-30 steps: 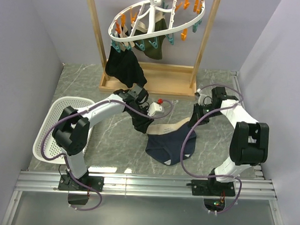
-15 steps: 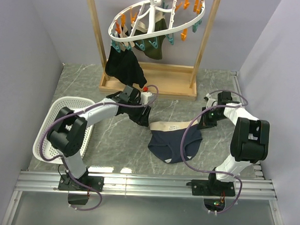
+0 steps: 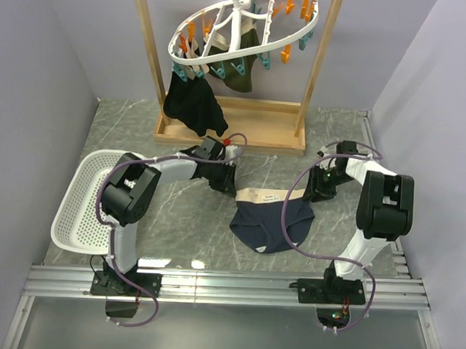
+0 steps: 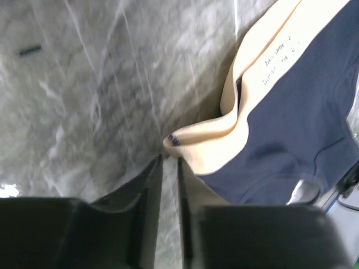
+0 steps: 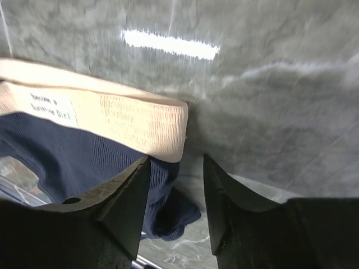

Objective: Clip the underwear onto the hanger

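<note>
The underwear [image 3: 271, 221] is lying flat on the marble desk [image 3: 142, 132], around the middle and slightly toward the right edge. Its pale waistband is facing the far edge and its navy body is pointing at the near edge.

The left gripper [image 3: 230, 177] is sitting low over the desk just beside the waistband's left end. In the left wrist view, the left gripper [image 4: 167, 163] is showing its fingers only a thin slit apart, with bare desk between them and nothing held. The folded beige corner of the underwear [image 4: 291, 129] is lying just past the fingertips and a little to one side.

The right gripper [image 3: 314, 186] is resting at the waistband's right end. In the right wrist view, the right gripper [image 5: 175, 167] is standing well open and gripping nothing. The ribbed beige end of the underwear [image 5: 84, 151] is lying just beyond the gap, and navy cloth is running beneath one finger.

The hanger [image 3: 317, 23] is hanging from the wooden frame stand [image 3: 149, 59] at the far edge, well apart from the underwear and both grippers. A black garment [image 3: 191, 103] and an olive-green garment [image 3: 241, 70] are dangling from its pegs. A white basket [image 3: 80, 214] is sitting by the left edge, toward the near-left corner.
</note>
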Available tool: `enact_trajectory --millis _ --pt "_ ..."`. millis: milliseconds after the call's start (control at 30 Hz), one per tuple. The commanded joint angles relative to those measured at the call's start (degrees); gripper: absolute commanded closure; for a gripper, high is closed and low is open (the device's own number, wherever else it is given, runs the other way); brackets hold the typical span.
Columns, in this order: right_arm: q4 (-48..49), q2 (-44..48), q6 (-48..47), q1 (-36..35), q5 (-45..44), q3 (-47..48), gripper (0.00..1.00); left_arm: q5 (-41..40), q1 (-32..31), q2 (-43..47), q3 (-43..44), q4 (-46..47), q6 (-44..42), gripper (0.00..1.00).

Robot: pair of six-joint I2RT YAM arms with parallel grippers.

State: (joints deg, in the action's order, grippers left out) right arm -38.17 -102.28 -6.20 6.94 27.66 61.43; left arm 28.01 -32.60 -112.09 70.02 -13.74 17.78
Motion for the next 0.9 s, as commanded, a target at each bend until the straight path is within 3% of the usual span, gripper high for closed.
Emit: enact_trajectory --millis 0,100,133,267,400,433,467,567,867 --pt "1.4 -2.4 0.6 0.4 -0.1 2.6 0.52 -2.4 -2.8 1.3 4.6 2.1 0.4 0.84" --pt "1.0 -5.0 0.3 0.4 2.4 3.9 0.65 -9.3 -7.9 1.7 8.0 0.2 -1.3 0.97" --pt "0.1 -5.7 -0.2 0.4 3.6 4.2 0.78 -10.5 -9.1 1.4 8.9 -0.3 -1.3 0.99" --pt "-0.3 -6.6 -0.8 0.8 4.0 4.7 1.0 -9.8 -14.3 -0.5 12.0 -1.3 -1.7 1.0" --pt "0.2 -5.2 -1.2 1.9 4.0 4.1 1.0 -8.9 -17.6 -1.1 12.3 -1.9 -3.3 0.96" --pt "0.3 -5.0 -1.4 2.2 4.1 3.9 1.0 -8.4 -17.8 -0.6 11.8 -1.2 -3.5 0.9" --pt "0.2 -5.0 -1.5 2.2 4.2 3.8 1.0 -7.1 -18.1 0.0 10.8 -0.9 -4.8 0.75" --pt "-0.3 -5.1 -2.1 2.2 4.9 3.8 1.0 -3.8 -18.2 2.5 9.4 -1.9 -9.1 0.52" --pt "-0.7 -4.6 -3.3 2.2 6.7 3.3 1.0 -8.1 -13.9 7.1 10.1 -5.0 -16.4 0.53"
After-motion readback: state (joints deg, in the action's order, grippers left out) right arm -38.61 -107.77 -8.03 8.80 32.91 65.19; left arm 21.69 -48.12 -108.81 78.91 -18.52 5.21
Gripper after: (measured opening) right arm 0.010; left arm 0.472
